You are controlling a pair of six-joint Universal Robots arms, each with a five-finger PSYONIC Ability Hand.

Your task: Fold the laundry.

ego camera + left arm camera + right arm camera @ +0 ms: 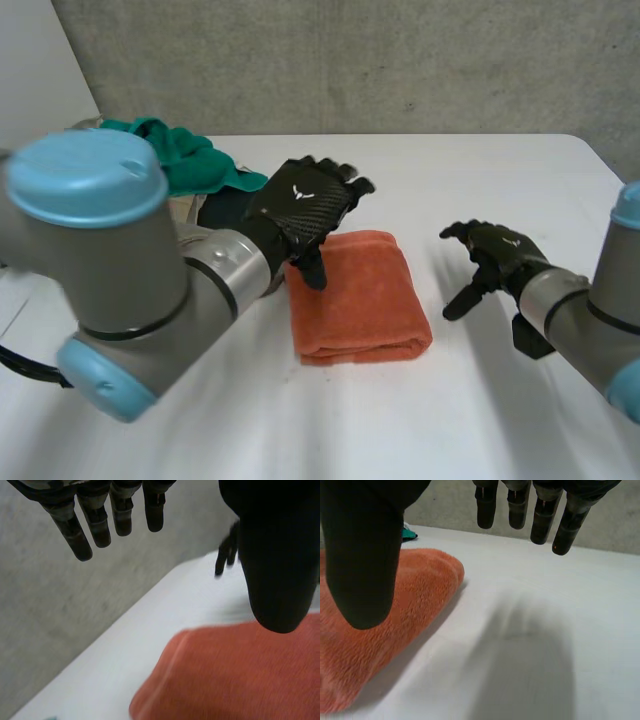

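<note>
Right, the orange towel lies folded at the middle of the white table, long axis pointing away from the robot. The left hand is nearer, spread loose above its far left corner, holding nothing. The right hand sits apart to its right, relaxed, empty. A teal cloth lies far left. A white emblem marks the left hand; no readable writing.

The head camera sits between and behind the arms and looks down on the white table. It takes in the left hand, the right hand and the orange towel at the left hand's thumb. Each wrist camera looks along its own palm from close above the table, and both catch the towel by the thumb. The left one faces the grey wall and also catches the right hand beyond its thumb.
</note>
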